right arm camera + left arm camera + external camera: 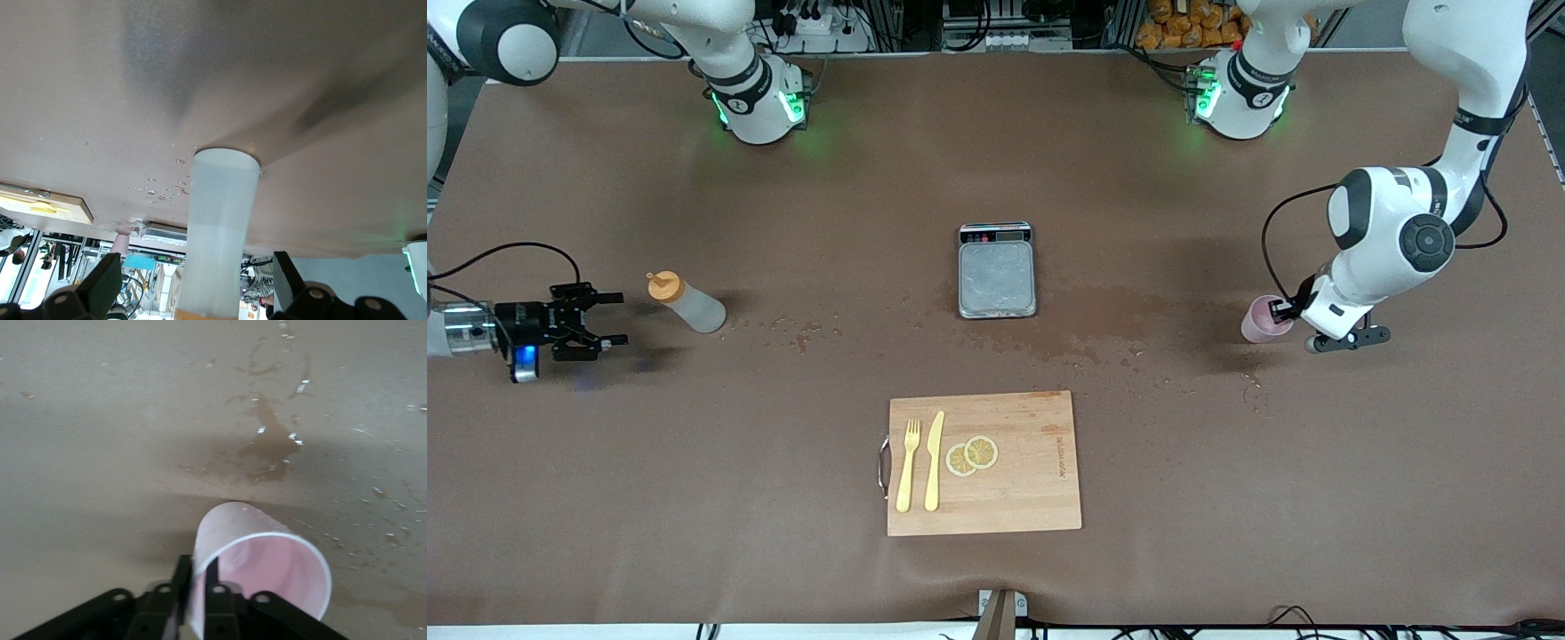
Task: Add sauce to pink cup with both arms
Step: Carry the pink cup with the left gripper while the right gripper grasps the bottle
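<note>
The sauce bottle (685, 302), whitish with an orange cap, stands on the brown table toward the right arm's end. My right gripper (609, 320) is open, level with the bottle and just short of it. In the right wrist view the bottle (220, 227) shows between the spread fingers of the right gripper (193, 287), with gaps on both sides. The pink cup (1263, 320) is at the left arm's end. My left gripper (1285, 311) is shut on its rim. In the left wrist view the left gripper (199, 570) pinches the wall of the cup (267, 567), with one finger inside and one outside.
A grey scale (997, 269) sits mid-table. A wooden cutting board (1040, 498) lies nearer the front camera, with a yellow fork (908, 464), a knife (934, 460) and lemon slices (972, 455) on it. Wet spots (800, 333) dot the table, and stains (267, 450) lie by the cup.
</note>
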Robot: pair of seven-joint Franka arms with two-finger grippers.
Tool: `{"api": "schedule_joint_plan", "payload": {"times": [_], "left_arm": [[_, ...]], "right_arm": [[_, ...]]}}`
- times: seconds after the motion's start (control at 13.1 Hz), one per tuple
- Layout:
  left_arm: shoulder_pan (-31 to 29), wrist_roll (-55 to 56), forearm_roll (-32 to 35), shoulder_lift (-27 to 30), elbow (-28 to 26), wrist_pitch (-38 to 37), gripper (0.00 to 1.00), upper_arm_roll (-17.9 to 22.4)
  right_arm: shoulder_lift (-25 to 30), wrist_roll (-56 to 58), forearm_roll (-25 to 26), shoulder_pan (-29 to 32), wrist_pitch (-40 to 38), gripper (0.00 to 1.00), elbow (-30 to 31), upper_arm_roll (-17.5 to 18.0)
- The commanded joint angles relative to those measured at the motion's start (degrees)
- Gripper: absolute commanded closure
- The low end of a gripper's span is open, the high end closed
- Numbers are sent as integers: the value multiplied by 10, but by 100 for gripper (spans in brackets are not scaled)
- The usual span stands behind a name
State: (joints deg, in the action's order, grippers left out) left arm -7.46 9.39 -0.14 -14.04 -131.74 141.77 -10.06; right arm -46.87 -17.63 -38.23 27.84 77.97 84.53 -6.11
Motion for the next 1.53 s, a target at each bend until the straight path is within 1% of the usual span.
{"api": "schedule_joint_plan", "payload": {"times": [0.0,0.08,0.15,0.31,0.38,0.54,0.61,0.69,0.92,1.0,1.23,1.46], "left_arm": [[1,5,-4,16,1,-4,100,-11],[1,7,-4,27,5,-11,100,-19],[1,19,-4,39,18,-44,100,-42],[2,114,-4,42,84,-149,100,-106],[2,171,-4,39,115,-182,100,-149],[6,259,-3,38,126,-184,100,-221],[15,301,-3,34,138,-184,100,-241],[39,343,-3,25,144,-184,100,-249],[129,482,6,-2,166,-173,100,-249],[149,528,7,-16,174,-166,100,-249],[196,622,18,-59,191,-128,100,-248],[226,696,65,-99,193,-67,100,-248]], "right_arm": [[-15,-20,-13,5,-22,0,-9,8],[-16,-31,-13,3,-24,0,-9,8],[-16,-62,-13,-4,-28,0,-8,8],[-17,-100,-13,-4,-57,0,-7,8],[-20,-100,-16,-4,-58,0,-7,8],[-36,-95,-17,-4,-58,0,-7,9],[-43,-93,-17,-6,-58,0,-7,9],[-49,-87,-20,-6,-58,0,-8,9],[-66,-72,-33,-8,-58,0,-8,10],[-74,-62,-40,-10,-58,0,-8,10],[-84,-38,-51,-21,-59,0,-7,9],[-84,-38,-52,-31,-63,0,-6,10]]}}
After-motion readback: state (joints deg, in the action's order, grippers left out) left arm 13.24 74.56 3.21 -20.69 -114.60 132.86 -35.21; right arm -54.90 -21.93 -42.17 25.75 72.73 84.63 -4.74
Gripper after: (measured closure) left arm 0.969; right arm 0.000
